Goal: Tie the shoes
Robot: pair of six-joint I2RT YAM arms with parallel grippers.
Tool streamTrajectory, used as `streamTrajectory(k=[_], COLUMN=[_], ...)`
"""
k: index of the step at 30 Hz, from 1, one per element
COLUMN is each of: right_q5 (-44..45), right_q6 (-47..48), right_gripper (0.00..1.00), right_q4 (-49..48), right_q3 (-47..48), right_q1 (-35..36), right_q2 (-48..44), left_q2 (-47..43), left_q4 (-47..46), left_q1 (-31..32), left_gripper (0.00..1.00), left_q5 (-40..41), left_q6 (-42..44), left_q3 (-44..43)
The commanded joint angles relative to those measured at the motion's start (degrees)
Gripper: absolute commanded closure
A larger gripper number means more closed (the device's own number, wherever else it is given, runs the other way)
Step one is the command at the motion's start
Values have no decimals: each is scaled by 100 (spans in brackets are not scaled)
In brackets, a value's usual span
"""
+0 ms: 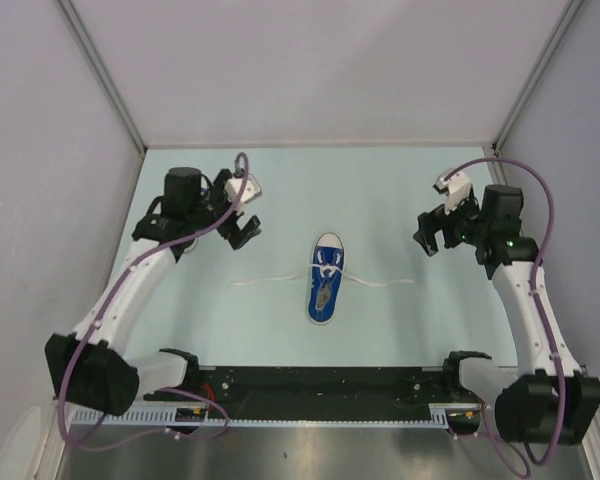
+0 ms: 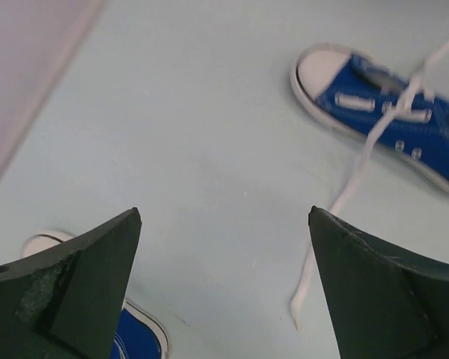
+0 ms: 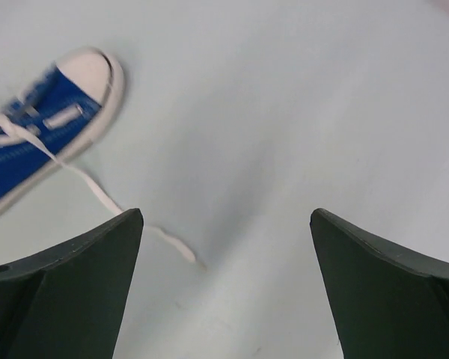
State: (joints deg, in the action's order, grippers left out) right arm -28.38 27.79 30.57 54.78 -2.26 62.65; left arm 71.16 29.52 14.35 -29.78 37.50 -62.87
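The main risk is probably a missed pinch. The long white laces (image 1: 385, 283) of the small blue canvas sneaker (image 1: 325, 285) with a white rubber toe cap lie thin and flat on the pale green table (image 1: 230, 190). One end runs out to the left of the shoe and the other to the right. Fingers that come down a little to the side of a lace may close on nothing, or press only on the table. The sneaker looks light, so an uneven pull on one lace could drag or turn it rather than tighten anything. A second blue sneaker (image 2: 135, 340) shows partly behind one finger in the left wrist view. It seems to lie close under that arm and could be pushed if the arm goes straight down.

The left gripper (image 1: 242, 232) hangs above the table to the left of the middle sneaker and well apart from it, with its jaws spread wide and nothing between them. The right gripper (image 1: 432, 235) mirrors it on the right side, also spread wide and empty. Each one looks down toward a loose lace end, which lies near but is not touched.
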Motion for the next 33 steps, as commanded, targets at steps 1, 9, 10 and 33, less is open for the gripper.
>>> streamTrajectory(k=[1, 9, 10, 33], right_q5=[-571, -510, -502, -317], right_q6=[-189, 736, 876, 710], right_gripper=[0, 0, 0, 17], right_q4=[-456, 581, 773, 890], right_q3=[207, 270, 270, 261], right_q1=[357, 1298, 1412, 1527], right_q2=[-429, 377, 518, 2304], left_q2=[-558, -50, 73, 2649], left_q4=[-745, 175, 168, -640], left_q1=[-29, 410, 663, 1905], left_gripper=[0, 9, 10, 60], left_q5=[-606, -356, -127, 913], left_q6=[-1088, 748, 1203, 1243], left_q3=[-15, 310, 563, 443])
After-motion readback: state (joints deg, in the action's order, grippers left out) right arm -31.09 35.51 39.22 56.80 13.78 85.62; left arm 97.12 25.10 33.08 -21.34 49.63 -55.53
